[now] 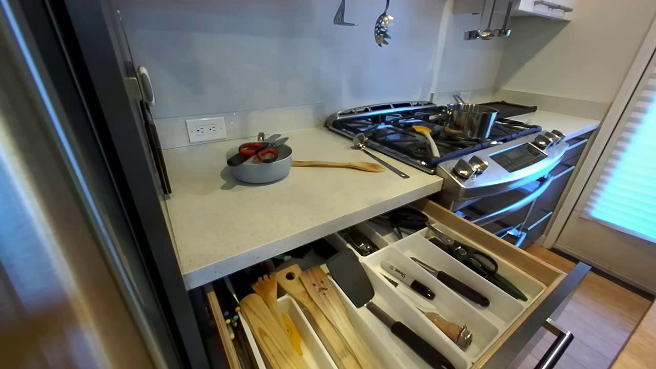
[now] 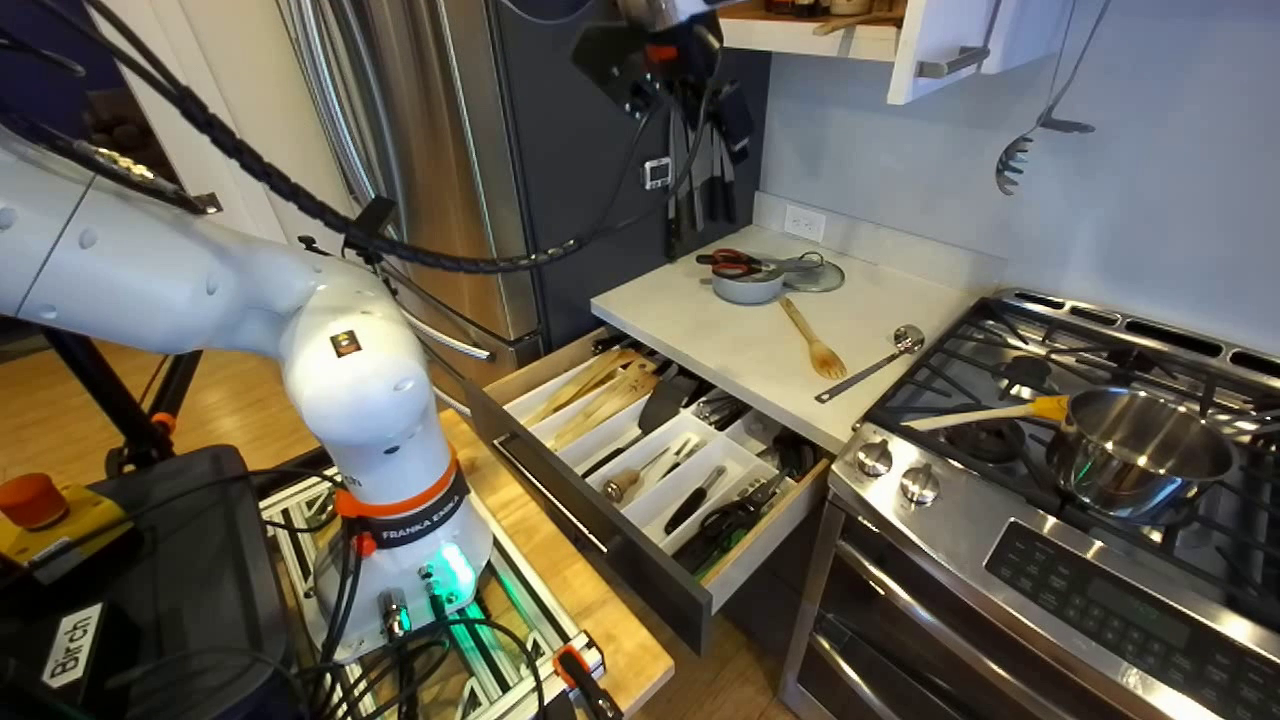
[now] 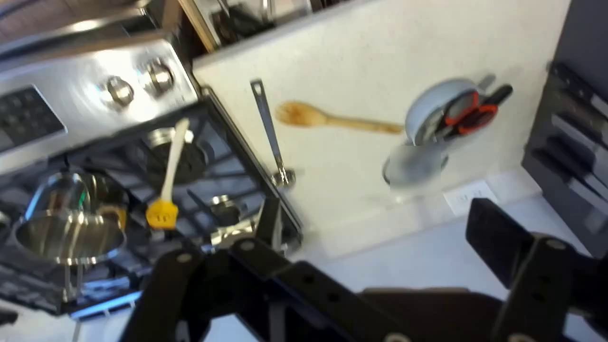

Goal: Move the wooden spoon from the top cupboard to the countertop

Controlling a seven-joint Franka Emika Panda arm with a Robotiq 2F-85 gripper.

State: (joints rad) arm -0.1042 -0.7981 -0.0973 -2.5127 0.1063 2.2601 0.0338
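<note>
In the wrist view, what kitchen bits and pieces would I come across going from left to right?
Pot → yellow-headed utensil → then, on the countertop, ladle → wooden utensil → bowl → lastly, knives.

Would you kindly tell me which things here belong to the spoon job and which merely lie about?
For the job: gripper; top cupboard; wooden handle in it, likely the spoon's; countertop.
Lying about: red-handled scissors; grey bowl; ladle; saucepan; yellow-headed utensil; probably the wooden utensil on the countertop too.
</note>
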